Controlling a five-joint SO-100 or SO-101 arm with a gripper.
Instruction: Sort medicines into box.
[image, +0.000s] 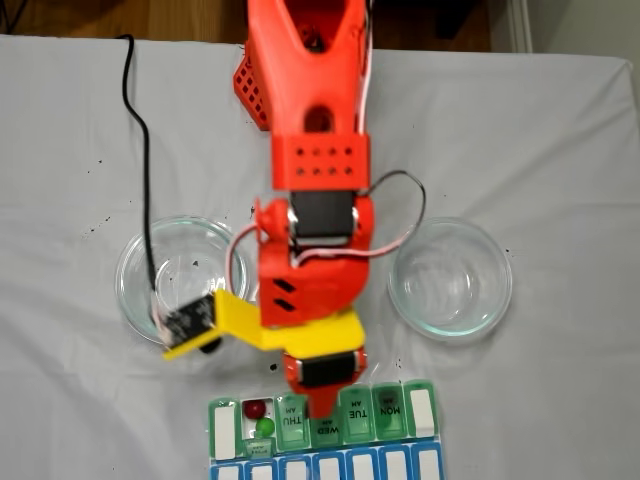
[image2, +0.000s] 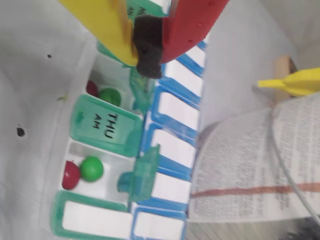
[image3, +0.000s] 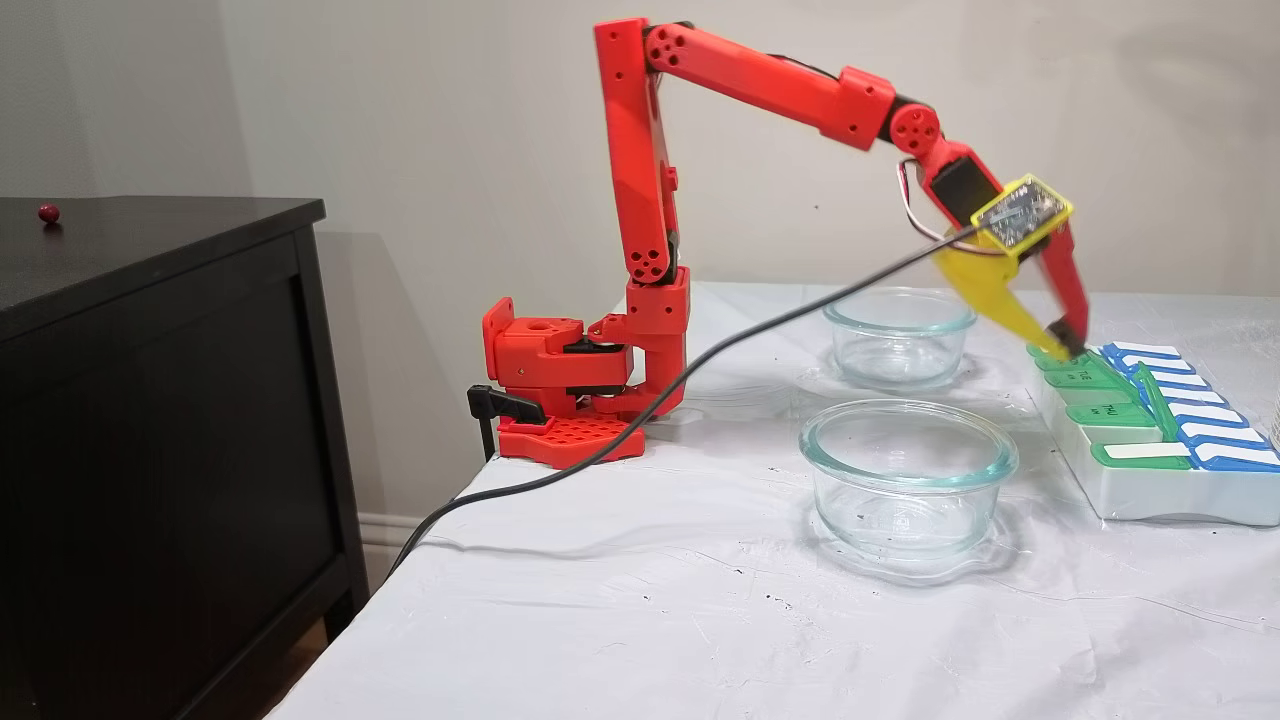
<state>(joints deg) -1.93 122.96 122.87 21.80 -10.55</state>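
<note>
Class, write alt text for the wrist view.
The gripper, its yellow and red fingers shut on black foam, hangs over a green and blue pill box. Two open compartments each hold a green ball and a red ball.

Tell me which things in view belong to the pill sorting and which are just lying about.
Job:
pill organiser
red and green balls in two open compartments
gripper, over the organiser

Lying about:
two glass dishes, looking empty
printed paper
red ball on the dark cabinet
</note>
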